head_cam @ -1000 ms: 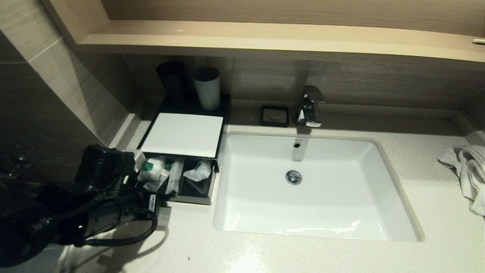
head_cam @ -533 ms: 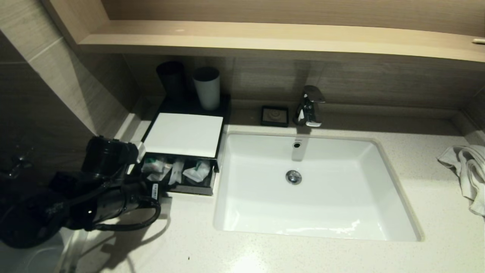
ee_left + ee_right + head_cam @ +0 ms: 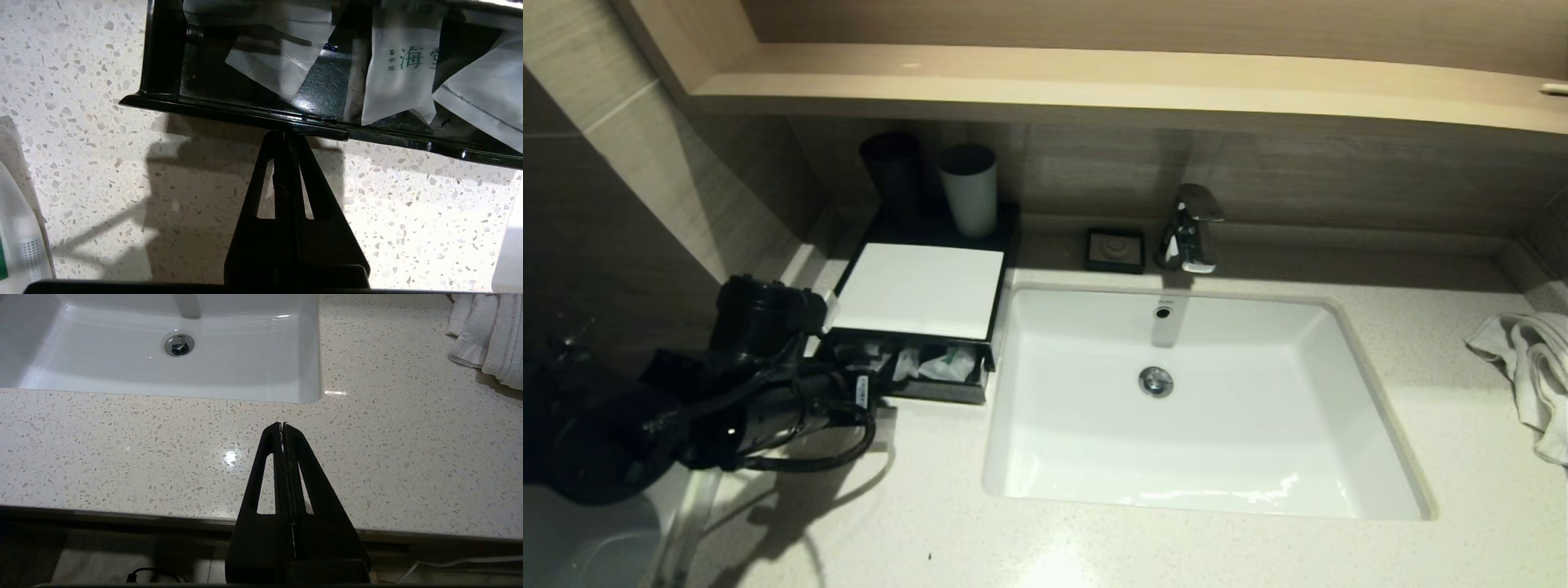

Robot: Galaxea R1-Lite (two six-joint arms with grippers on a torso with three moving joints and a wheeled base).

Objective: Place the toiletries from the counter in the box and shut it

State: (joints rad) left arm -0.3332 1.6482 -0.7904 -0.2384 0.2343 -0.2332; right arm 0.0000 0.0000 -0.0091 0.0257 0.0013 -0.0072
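Observation:
The black box (image 3: 915, 290) with a white top panel stands on the counter (image 3: 1094, 547), left of the sink. Its shallow front drawer (image 3: 935, 392) stands out only a little. Whitish toiletries packets (image 3: 947, 363) lie inside it, and the left wrist view shows one with green print (image 3: 402, 69) and another (image 3: 278, 61). My left gripper (image 3: 284, 132) is shut and empty, its tips pressed against the drawer's front lip (image 3: 245, 116). My right gripper (image 3: 282, 424) is shut and empty above the counter's front edge, out of the head view.
A black cup (image 3: 892, 173) and a white cup (image 3: 969, 189) stand on the back of the box's top. A small black soap dish (image 3: 1115, 249) and the faucet (image 3: 1191, 229) sit behind the sink basin (image 3: 1339, 457). A white towel (image 3: 1531, 367) lies at the far right. A wooden shelf (image 3: 1094, 86) overhangs the back.
My left arm has moved toward the box with its shut tips on the drawer front. The drawer has slid most of the way in, and less of the packets shows.

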